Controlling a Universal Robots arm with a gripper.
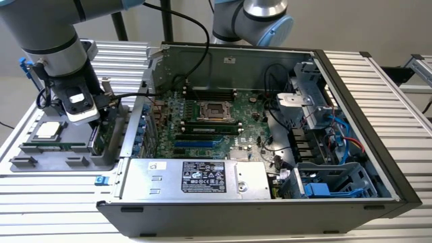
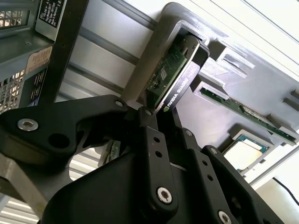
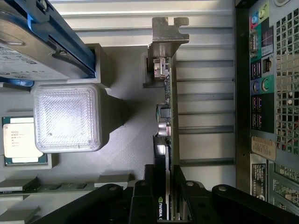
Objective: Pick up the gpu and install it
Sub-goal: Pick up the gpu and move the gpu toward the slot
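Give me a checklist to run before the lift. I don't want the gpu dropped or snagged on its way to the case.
1. Grip: ok, the pincer is shut across both faces of the gpu.
2. Card posture: ok, it stands on edge in the grey holder.
3. Release: cannot tell whether the silver bracket is free of the holder's slot.
4. Target: ok, the blue expansion slots in the case look empty.
5. Path: cannot tell whether the black cable hanging by the case's corner will snag.
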